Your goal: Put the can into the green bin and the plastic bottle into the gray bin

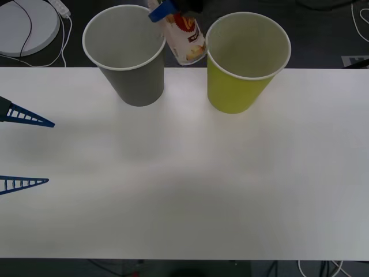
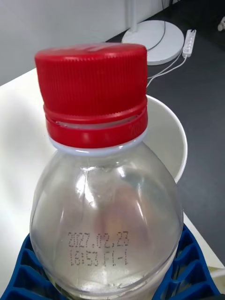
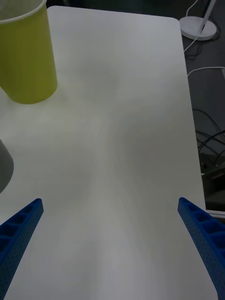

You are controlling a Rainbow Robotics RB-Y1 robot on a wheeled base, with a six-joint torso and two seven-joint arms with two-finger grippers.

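My right gripper (image 1: 172, 11) is shut on the plastic bottle (image 1: 185, 37), a clear one with a red cap (image 2: 91, 89) and a white label. It holds the bottle tilted in the air between the two bins, close to the gray bin's (image 1: 135, 81) rim. The right wrist view has the bottle (image 2: 105, 201) between blue fingers (image 2: 28, 274), with the gray bin's pale inside (image 2: 164, 136) just behind it. To the right on the table stands the green bin (image 1: 236, 86). My left gripper (image 1: 51, 152) hovers open at the table's left side. The can is out of view.
The white table (image 1: 184, 190) stretches bare in front of the bins. Behind the table's far left, on the dark floor, are a round white lamp base (image 1: 26, 26) and cables. The left wrist view has the green bin (image 3: 28, 61) and the gray bin's edge (image 3: 3, 164).
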